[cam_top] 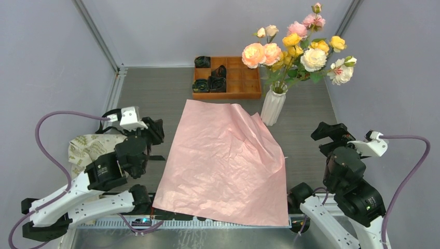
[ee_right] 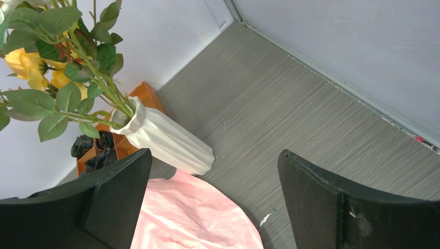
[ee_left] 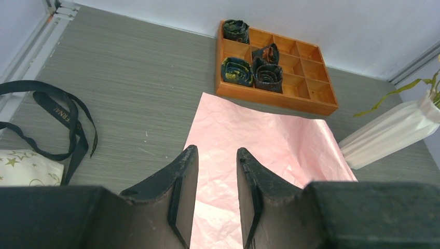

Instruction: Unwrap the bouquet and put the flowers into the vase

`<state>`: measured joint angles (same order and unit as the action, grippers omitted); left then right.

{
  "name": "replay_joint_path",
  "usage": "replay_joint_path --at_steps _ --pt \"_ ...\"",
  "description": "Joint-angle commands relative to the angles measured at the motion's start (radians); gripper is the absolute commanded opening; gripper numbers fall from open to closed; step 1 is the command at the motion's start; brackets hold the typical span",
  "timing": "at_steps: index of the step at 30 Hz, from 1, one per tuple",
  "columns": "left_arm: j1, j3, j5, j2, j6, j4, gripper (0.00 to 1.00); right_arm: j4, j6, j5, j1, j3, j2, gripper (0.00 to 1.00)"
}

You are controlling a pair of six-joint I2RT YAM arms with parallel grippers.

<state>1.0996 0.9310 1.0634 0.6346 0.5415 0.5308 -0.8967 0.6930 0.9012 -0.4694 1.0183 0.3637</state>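
The flowers (cam_top: 296, 49), pink, peach, white and yellow roses, stand with their stems in the ribbed white vase (cam_top: 273, 106) at the back right. The bouquet's crinkled pink paper (cam_top: 223, 161) lies spread flat on the table's middle, one corner against the vase's foot. My left gripper (cam_top: 154, 129) hovers at the paper's left edge, its jaws part-way apart with nothing between them (ee_left: 218, 155). On the right, my right gripper (cam_top: 329, 136) stands wide open and empty (ee_right: 215, 161), pointing at the vase (ee_right: 166, 137) and the paper's right corner.
A black ribbon (ee_left: 57, 111) lies loose on the table's left side beside crumpled beige patterned paper (cam_top: 85, 148). An orange compartment tray (cam_top: 251, 78) with dark rolled rosettes sits at the back, left of the vase. Grey walls close in the table.
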Motion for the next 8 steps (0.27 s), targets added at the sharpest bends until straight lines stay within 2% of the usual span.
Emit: replay_joint_path --at_steps 1,8 --pt "0.002 0.014 0.028 0.017 0.006 -0.026 0.34 -0.019 0.044 0.062 -0.003 0.037 0.029 0.95" --pt "0.002 0.022 0.027 0.015 0.013 -0.011 0.34 -0.010 0.043 0.050 -0.004 0.036 0.031 0.99"
